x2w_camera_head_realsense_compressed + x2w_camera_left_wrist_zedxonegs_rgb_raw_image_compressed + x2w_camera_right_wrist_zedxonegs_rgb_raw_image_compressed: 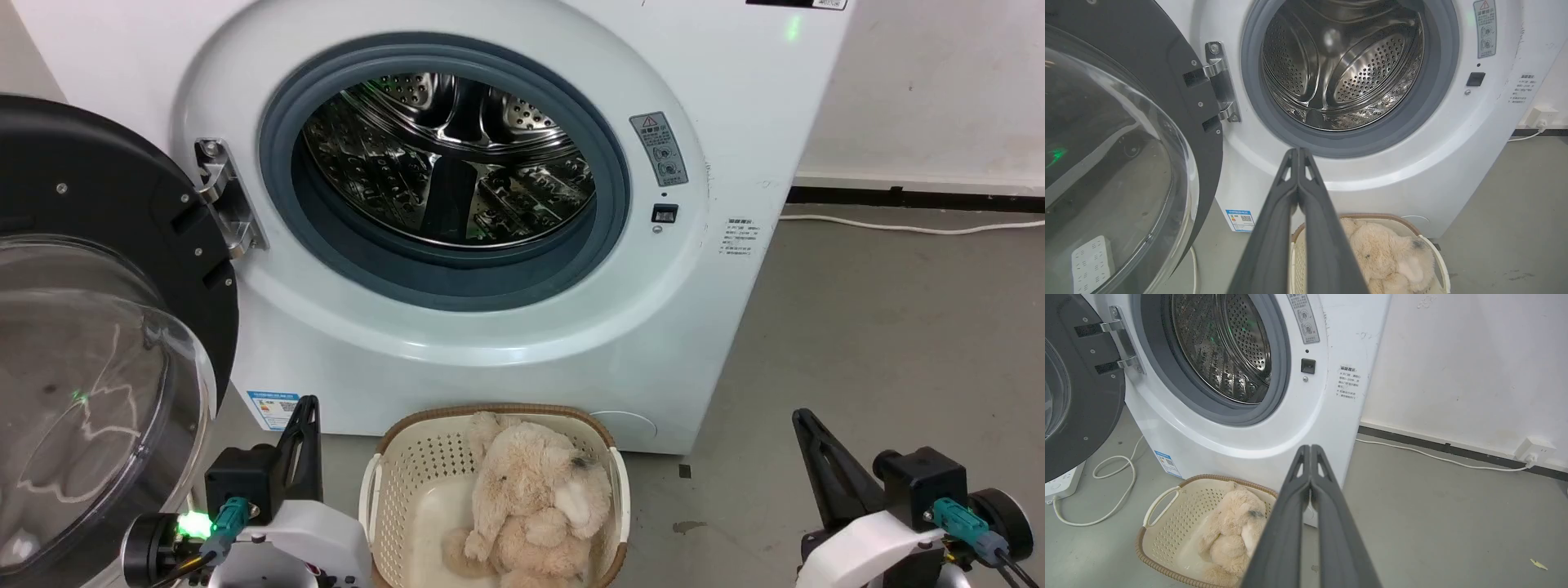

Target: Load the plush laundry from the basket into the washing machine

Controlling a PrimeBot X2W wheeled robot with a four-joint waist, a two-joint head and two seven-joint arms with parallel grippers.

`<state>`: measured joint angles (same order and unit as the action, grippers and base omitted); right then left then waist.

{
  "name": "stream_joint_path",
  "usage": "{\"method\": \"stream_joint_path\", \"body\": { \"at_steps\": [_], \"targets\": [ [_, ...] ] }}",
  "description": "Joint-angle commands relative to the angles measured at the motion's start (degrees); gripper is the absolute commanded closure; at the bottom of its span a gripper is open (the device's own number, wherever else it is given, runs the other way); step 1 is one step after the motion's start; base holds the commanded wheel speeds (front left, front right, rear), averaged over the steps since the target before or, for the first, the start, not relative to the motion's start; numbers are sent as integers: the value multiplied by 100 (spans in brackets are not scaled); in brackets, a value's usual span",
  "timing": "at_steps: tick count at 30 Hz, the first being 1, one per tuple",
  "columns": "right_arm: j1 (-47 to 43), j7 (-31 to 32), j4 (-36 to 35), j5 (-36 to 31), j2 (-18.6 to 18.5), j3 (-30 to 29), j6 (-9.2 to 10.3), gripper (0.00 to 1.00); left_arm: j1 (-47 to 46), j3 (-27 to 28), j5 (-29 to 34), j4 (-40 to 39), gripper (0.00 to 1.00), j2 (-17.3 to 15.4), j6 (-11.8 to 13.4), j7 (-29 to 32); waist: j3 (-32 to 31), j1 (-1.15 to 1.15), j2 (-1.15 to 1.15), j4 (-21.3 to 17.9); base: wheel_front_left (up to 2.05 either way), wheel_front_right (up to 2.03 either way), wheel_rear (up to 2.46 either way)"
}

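Observation:
The plush laundry (pixel 535 498), a shaggy cream-beige stuffed animal, lies in the right half of the basket (pixel 416 474) on the floor before the washing machine (pixel 735 269). The machine's door (pixel 90 343) hangs wide open at the left, and the steel drum (pixel 445 159) looks bare inside. My left gripper (pixel 309 402) is shut, left of the basket, holding nothing. Shut as well, my right gripper (pixel 802 415) stands to the basket's right over the floor. The left wrist view has the toy (pixel 1388 253) beside the closed fingers (pixel 1298 152); the right wrist view has the toy (pixel 1233 531) left of its fingers (pixel 1310 448).
A white cable (pixel 1114 486) loops on the floor by a power strip (pixel 1063 482) under the open door. Another cable (pixel 906 224) runs along the wall's black skirting to a socket (pixel 1535 451). Grey floor (pixel 882 351) lies open to the machine's right.

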<state>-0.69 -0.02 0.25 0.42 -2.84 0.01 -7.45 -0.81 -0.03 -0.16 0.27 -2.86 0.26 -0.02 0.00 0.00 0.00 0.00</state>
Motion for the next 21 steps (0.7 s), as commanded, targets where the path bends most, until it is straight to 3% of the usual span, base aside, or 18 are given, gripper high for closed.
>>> {"method": "stream_joint_path", "body": {
  "at_steps": [1,21],
  "targets": [
    [69,2,-25,-42,-4,-1,-3,100,81,3,16,-27,100,-1,-26,2,0,0,0,0,0,0,0],
    [69,2,-25,-42,-4,-1,-3,100,81,3,16,-27,100,-1,-26,2,0,0,0,0,0,0,0]
  ]
}}
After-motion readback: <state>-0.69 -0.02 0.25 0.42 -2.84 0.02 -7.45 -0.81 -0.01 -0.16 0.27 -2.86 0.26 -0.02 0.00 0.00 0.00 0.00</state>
